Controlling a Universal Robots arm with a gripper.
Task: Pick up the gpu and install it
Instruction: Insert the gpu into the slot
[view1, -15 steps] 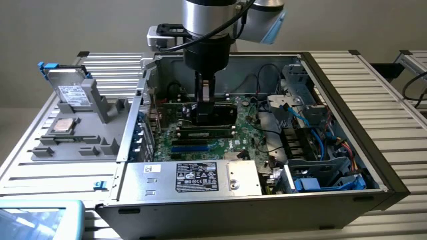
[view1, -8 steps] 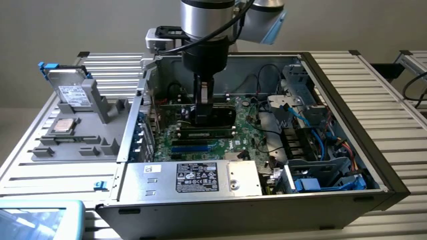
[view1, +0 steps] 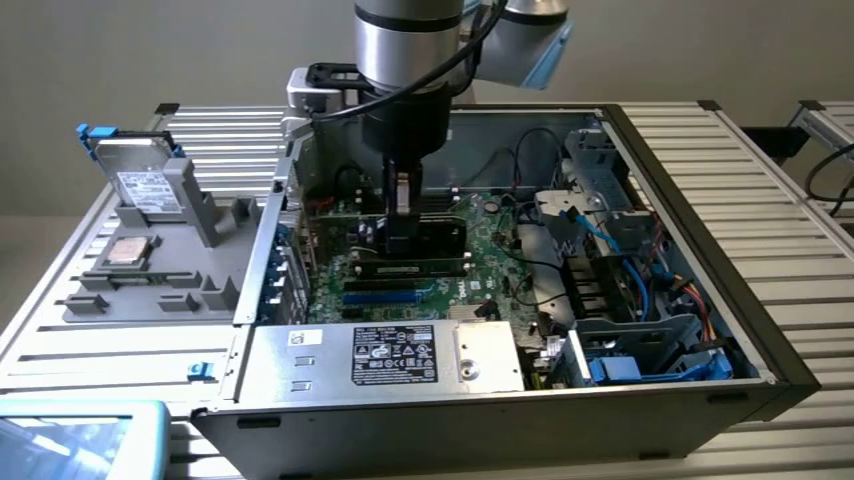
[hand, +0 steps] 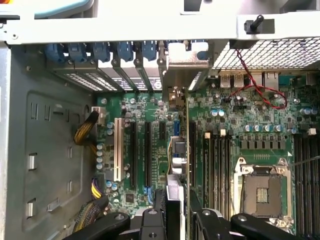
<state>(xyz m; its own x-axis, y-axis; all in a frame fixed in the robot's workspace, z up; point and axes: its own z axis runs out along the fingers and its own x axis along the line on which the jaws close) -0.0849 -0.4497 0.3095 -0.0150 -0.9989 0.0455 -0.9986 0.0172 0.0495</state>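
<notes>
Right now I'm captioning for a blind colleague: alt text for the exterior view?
A robot arm reaches down into an open computer case, its jaws closed on a graphics card held upright over the green motherboard. A hard drive stands in a grey rack at the exterior view's left.

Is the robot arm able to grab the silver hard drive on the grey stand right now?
Probably not. Its jaws are closed on the gpu inside the computer case, and the hard drive stands outside, past the case's side wall.
</notes>
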